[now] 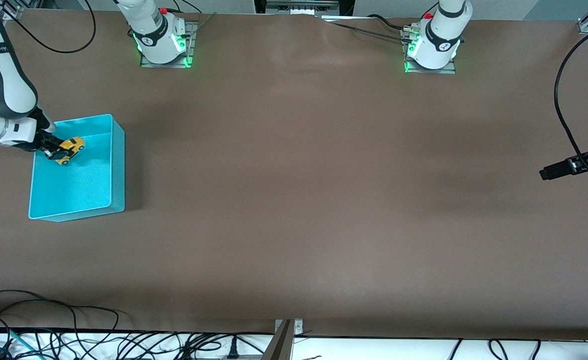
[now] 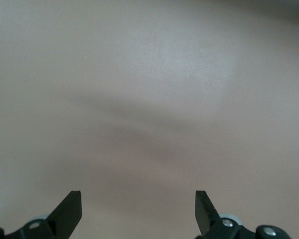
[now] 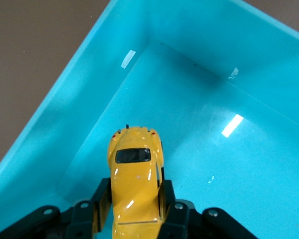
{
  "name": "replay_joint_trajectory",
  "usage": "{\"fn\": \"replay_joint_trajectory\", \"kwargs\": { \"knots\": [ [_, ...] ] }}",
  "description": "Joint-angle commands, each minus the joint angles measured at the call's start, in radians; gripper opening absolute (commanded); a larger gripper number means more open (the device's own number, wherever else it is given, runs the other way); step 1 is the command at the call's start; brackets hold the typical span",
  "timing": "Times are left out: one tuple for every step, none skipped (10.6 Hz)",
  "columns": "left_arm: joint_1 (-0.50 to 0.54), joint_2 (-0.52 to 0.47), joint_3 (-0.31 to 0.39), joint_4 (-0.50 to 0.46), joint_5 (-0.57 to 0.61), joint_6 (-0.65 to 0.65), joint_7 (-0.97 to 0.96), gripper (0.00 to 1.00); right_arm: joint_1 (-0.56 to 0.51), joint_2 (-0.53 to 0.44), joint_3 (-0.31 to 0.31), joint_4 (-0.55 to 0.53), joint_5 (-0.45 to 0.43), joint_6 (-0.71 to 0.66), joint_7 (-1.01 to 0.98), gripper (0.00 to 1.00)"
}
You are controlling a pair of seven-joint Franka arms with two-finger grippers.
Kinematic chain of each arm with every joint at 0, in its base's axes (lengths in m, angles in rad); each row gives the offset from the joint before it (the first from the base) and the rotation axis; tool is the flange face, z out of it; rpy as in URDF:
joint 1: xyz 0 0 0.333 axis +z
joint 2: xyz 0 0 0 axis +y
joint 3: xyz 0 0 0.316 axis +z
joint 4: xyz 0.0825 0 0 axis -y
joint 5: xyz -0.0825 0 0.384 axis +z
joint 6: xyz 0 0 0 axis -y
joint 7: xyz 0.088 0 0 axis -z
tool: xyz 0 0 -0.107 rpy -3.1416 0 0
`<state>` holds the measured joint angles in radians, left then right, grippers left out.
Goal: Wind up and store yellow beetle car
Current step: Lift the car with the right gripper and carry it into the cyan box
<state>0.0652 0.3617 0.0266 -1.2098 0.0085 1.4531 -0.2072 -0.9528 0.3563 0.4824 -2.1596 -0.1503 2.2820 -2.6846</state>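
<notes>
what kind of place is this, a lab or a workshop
Most likely a robotics lab: two white arms bolted to a brown paper-covered table, loose cables along its edge, and the right end effector gripping a tiny yellow beetle toy car over a cyan plastic bin.

High front camera facing both bases; right wrist close above the cyan bin [image 1: 116, 165], shared with front.

Both Franka arms were glossy white with black joint bands. The bases glowed green on grey plates, each with a red button. The right gripper [image 3: 134, 209] had black fingers and silver screws; the left gripper [image 2: 138, 211] matched.
</notes>
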Motion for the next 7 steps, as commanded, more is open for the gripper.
{"fn": "replay_joint_trajectory", "kwargs": {
  "knots": [
    [-0.005, -0.006, 0.013, 0.007, -0.030, 0.000, 0.028, 1.00, -0.021, 0.053, 0.010, 0.023, -0.026, 0.025, -0.014, 0.00],
    [-0.005, -0.006, 0.013, 0.007, -0.030, 0.000, 0.028, 1.00, -0.021, 0.059, 0.007, 0.023, -0.026, 0.034, -0.012, 0.00],
    [-0.005, -0.006, 0.013, 0.007, -0.030, 0.000, 0.028, 1.00, -0.021, 0.067, 0.001, 0.023, -0.023, 0.042, -0.011, 0.00],
    [-0.005, -0.006, 0.012, 0.007, -0.030, 0.000, 0.028, 1.00, -0.021, 0.072, -0.008, 0.023, -0.015, 0.045, -0.003, 0.19],
    [-0.005, -0.006, 0.012, 0.007, -0.030, 0.000, 0.028, 1.00, -0.021, 0.079, -0.013, 0.023, -0.011, 0.045, 0.000, 0.49],
    [-0.005, -0.006, 0.013, 0.007, -0.030, 0.000, 0.028, 1.00, -0.021, 0.081, -0.028, 0.023, -0.006, 0.043, 0.000, 0.99],
    [-0.005, -0.006, 0.013, 0.007, -0.030, 0.000, 0.028, 1.00, -0.021, 0.079, -0.030, 0.024, -0.006, 0.040, -0.001, 1.00]
  ]
}}
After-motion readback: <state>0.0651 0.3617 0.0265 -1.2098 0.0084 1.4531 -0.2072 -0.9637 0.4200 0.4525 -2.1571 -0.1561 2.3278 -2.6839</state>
